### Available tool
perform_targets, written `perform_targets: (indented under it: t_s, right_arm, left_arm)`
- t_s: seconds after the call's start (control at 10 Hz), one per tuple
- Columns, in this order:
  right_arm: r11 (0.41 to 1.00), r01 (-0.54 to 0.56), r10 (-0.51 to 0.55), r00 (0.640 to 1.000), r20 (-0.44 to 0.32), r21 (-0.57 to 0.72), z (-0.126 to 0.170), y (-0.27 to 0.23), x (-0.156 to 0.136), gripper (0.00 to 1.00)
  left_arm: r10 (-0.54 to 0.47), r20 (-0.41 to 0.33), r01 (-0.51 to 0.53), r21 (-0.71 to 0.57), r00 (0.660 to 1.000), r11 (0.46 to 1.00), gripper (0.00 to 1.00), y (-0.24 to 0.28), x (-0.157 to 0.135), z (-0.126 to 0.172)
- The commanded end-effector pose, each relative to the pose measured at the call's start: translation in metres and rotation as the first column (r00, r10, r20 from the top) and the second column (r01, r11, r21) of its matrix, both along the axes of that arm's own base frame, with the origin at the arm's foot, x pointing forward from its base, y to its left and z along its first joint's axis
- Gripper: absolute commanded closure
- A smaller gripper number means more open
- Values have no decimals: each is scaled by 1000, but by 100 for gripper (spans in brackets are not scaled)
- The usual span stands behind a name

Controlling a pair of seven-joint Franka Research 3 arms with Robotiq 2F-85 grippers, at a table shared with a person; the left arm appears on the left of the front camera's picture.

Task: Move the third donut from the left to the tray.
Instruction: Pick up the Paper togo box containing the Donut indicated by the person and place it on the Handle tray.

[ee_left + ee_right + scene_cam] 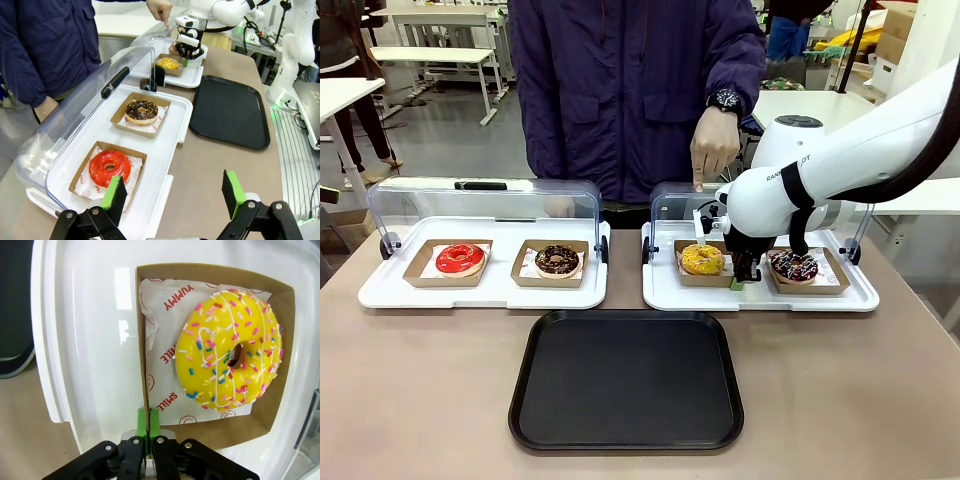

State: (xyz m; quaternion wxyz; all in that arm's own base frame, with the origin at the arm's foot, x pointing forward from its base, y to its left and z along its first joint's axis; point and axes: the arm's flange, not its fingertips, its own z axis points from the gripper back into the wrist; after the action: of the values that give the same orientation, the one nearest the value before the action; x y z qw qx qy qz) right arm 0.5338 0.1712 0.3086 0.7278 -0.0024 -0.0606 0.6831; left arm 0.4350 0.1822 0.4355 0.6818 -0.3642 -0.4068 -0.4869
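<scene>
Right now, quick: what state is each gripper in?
Left gripper: open, holding nothing.
Right gripper: shut on the yellow donut's cardboard holder.

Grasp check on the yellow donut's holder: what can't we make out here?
- Front view: where the right gripper meets the holder of the yellow donut; the gripper itself covers the spot.
- Left wrist view: that grip is too small, far off.
- Right wrist view: how deep the shut jaws bite the holder's wall; the gripper's body hides it.
- Front view: person's hand behind the left clear lid, blurred by it.
</scene>
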Motion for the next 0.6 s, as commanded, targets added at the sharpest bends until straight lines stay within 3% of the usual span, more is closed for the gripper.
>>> perform_targets:
  t_s: [0.0, 0.2, 0.5]
  right_arm:
    - [1000, 0, 0, 1000, 0, 0, 0, 0, 0, 98]
    - [1000, -13, 15, 995, 99, -21, 19, 8, -19, 98]
    - [999, -46, 47, 984, 174, -10, 40, 16, -45, 98]
  left_arm:
    - [-3, 8, 3, -1, 1000, 1000, 0, -1, -1, 2]
    - [-3, 8, 3, -1, 1000, 1000, 0, -1, -1, 2]
    - [-3, 8, 3, -1, 1000, 1000, 0, -1, -1, 2]
